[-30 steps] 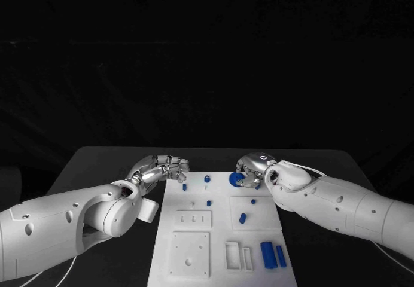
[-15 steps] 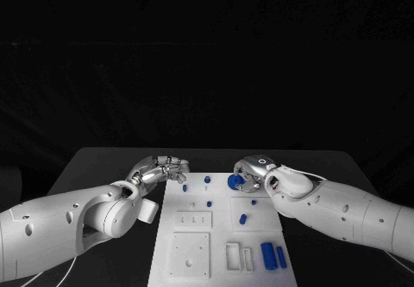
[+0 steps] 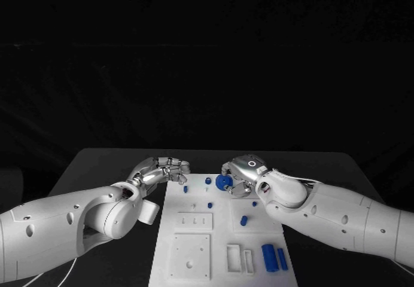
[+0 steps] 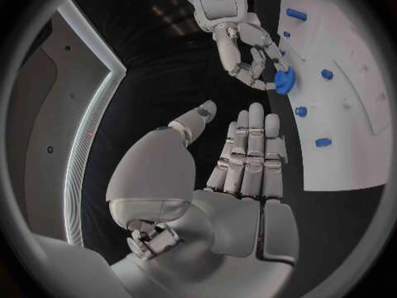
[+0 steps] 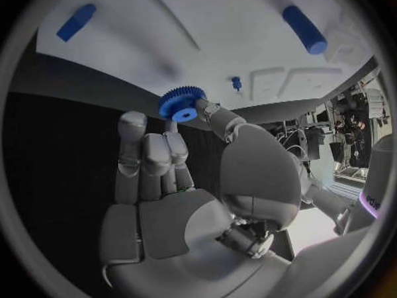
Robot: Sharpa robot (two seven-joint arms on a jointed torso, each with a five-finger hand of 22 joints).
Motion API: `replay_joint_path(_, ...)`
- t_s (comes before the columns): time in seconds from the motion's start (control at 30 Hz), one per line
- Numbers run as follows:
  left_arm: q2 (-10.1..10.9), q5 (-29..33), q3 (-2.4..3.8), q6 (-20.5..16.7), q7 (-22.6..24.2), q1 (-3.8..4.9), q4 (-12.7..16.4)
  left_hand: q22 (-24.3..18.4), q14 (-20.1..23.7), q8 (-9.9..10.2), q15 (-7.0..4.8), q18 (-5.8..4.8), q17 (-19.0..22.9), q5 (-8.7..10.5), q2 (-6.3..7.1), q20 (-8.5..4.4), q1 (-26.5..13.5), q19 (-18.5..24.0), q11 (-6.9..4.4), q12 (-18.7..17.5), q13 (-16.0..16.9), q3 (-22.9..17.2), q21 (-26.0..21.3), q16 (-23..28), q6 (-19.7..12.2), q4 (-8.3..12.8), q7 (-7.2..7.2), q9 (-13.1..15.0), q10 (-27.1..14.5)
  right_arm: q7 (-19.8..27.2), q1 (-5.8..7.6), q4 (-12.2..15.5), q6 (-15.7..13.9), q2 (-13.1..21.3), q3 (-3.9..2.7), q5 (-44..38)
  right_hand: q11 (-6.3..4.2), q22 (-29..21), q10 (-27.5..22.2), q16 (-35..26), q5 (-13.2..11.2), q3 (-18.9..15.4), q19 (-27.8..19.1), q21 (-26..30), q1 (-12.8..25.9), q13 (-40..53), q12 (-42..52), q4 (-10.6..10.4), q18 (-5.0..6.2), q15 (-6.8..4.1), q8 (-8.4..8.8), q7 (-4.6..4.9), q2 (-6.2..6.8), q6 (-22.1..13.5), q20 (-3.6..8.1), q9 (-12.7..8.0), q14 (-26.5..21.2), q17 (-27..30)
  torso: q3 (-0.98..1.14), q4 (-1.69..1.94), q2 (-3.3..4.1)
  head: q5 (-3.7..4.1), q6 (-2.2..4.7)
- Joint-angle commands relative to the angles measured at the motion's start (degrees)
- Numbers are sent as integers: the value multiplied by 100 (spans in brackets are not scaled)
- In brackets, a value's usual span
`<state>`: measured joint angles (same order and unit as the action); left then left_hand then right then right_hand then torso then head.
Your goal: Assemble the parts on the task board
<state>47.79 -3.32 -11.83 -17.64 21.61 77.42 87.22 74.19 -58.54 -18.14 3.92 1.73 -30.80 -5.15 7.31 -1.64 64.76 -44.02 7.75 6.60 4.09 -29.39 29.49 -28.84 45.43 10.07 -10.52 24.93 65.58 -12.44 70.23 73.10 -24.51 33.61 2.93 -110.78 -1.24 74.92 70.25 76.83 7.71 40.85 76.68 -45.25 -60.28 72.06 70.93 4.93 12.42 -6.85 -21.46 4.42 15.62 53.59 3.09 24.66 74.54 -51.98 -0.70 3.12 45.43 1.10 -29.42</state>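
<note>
Small blue toothed gear (image 5: 182,104) above white task board's (image 3: 194,248) far end

The robot's silver right hand (image 3: 241,173) is holding a small blue gear-like part (image 3: 224,182) above the white task board (image 3: 222,230), while the silver left hand (image 3: 162,170) is hovering beside the board's far corner.

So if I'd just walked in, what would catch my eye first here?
Probably the blue gear, pinched in the right hand over the far end of the white task board. Next, the left hand, holding nothing, beside the board's far left corner. Then the two blue cylinders lying side by side at the board's near right.
</note>
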Motion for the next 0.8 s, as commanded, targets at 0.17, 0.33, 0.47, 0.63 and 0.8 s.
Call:
replay_joint_path(0.17, -10, -25, 5, 49, 50, 9, 22, 8, 0, 23, 30, 116, -8, 27, -12, 16, -30, 39, 30, -40, -3, 4, -17, 34, -5, 33, -35, -6, -6, -111, 0, -3, -53, -261, 60, -467, 12, 87, 31, -32, -67, 28, 40, -21, -24, -9, -9, -65, 258, -45, 41, 86, 72, 435, -7, 12, 5, -14, -8, 16, 4, -29, -6)
replay_joint_path(0.33, -22, -25, 5, 55, 50, 9, 25, 8, 0, 23, 30, 116, -9, 27, -13, 16, -30, 39, 30, -41, -3, 4, -16, 34, -5, 34, -35, -6, -6, -107, -2, -166, -29, -483, 139, -469, 12, 87, 30, -34, -93, 42, 40, -23, -33, -11, -14, -86, 258, -45, 44, 86, 76, 437, -8, 15, 6, -18, -14, 28, 5, -25, -12)
replay_joint_path(0.47, -34, -25, 5, 62, 49, 9, 17, 8, 0, 23, 30, 116, -10, 27, -14, 16, -30, 39, 30, -41, -3, 3, -16, 35, -5, 36, -34, -7, -5, -112, -9, -303, 11, -635, 189, -479, 12, 87, 25, -35, -105, 51, 40, -23, -42, -16, -21, -94, 258, -45, 48, 86, 76, 436, -9, 16, 6, -21, -19, 41, 8, -23, -21)
replay_joint_path(0.63, -30, -25, 6, 59, 45, 9, 9, 9, -1, 23, 30, 116, -12, 26, -16, 16, -31, 39, 30, -42, -3, 2, -16, 36, -4, 37, -34, -7, -4, -135, -47, -408, 61, -751, 196, -506, 12, 88, 5, -38, -117, 61, 38, -23, -52, -34, -43, -104, 258, -45, 54, 87, 75, 431, -10, 17, 6, -24, -13, 26, 5, -42, -27)
replay_joint_path(0.8, -33, -25, 6, 63, 43, 10, 10, 9, -2, 23, 30, 116, -14, 26, -15, 16, -33, 39, 30, -43, -3, 3, -16, 38, -4, 39, -34, -7, -3, -139, -56, -499, 79, -825, 202, -507, 13, 88, 0, -40, -122, 66, 37, -23, -58, -38, -50, -108, 258, -44, 58, 88, 79, 427, -11, 17, 6, -25, -14, 23, 6, -59, -35)
